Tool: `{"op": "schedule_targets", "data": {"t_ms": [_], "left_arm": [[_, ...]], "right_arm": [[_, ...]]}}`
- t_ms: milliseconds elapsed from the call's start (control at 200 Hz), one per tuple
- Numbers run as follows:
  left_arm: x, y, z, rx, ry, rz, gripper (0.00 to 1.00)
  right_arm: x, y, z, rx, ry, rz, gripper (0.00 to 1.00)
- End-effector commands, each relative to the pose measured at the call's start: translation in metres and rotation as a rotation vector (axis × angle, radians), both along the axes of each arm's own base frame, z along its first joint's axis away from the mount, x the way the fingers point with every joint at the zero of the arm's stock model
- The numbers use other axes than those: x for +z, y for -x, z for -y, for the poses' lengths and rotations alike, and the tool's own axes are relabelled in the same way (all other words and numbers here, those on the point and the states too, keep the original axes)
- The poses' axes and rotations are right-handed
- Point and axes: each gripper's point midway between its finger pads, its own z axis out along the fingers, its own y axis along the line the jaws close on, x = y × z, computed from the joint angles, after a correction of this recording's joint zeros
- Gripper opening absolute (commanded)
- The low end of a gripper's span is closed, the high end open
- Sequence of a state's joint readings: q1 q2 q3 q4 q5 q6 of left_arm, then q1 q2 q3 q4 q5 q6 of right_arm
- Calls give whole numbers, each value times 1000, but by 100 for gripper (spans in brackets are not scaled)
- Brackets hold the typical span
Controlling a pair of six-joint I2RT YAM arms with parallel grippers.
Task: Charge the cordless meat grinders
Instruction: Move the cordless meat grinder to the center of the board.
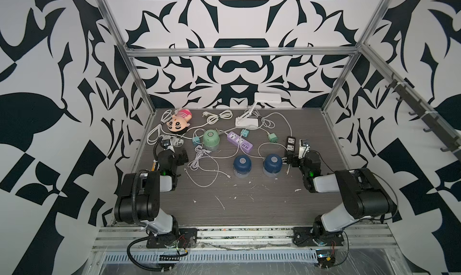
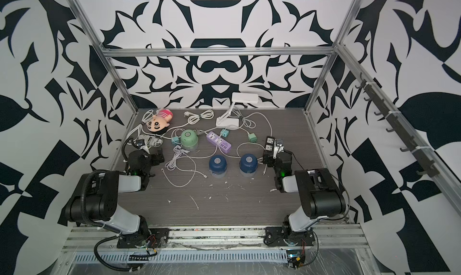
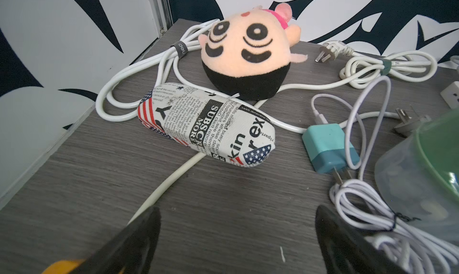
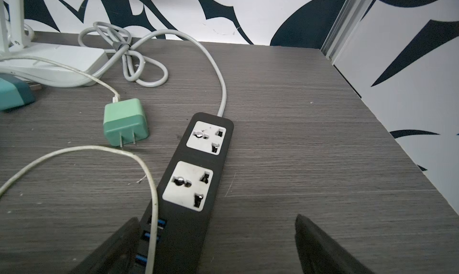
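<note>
While left gripper (image 3: 236, 218) and right gripper (image 4: 216, 218) gape wide, empty, looped cables (image 3: 367, 210) could snag a finger and drag the adjacent green grinder (image 1: 211, 138) over.

Both my top views high in front, over the whole table (image 1: 249, 206); wrist views low, close, facing rearward.

Bright even light, soft shadows, edges warped
</note>
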State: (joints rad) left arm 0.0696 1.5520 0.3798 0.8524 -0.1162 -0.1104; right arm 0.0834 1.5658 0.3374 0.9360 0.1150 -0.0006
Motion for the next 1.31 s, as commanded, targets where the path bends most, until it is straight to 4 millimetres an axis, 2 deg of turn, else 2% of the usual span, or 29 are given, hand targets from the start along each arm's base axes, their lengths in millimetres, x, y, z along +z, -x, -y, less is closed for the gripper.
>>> {"op": "schedule_targets", "data": {"t_ms": [0, 1080, 1140, 1210, 1230, 1300], "left_arm": [[9, -4, -1, 4, -6, 35, 99], [10, -4, -1, 2, -8, 40, 99], [18, -5, -2, 6, -13, 52, 99], [23, -7, 2, -14, 8, -39, 99], [28, -9, 3, -19, 10, -48, 99], [44, -11, 6, -40, 11, -51, 99]], "right_arm": [[8, -2, -5, 28, 2, 38, 99], [9, -4, -6, 31, 4, 36, 99], [15, -2, 4, -26, 4, 43, 100], [28, 2, 11, -66, 8, 53, 100], [32, 4, 18, -105, 24, 48, 100], [47, 9, 25, -153, 13, 34, 99]]}}
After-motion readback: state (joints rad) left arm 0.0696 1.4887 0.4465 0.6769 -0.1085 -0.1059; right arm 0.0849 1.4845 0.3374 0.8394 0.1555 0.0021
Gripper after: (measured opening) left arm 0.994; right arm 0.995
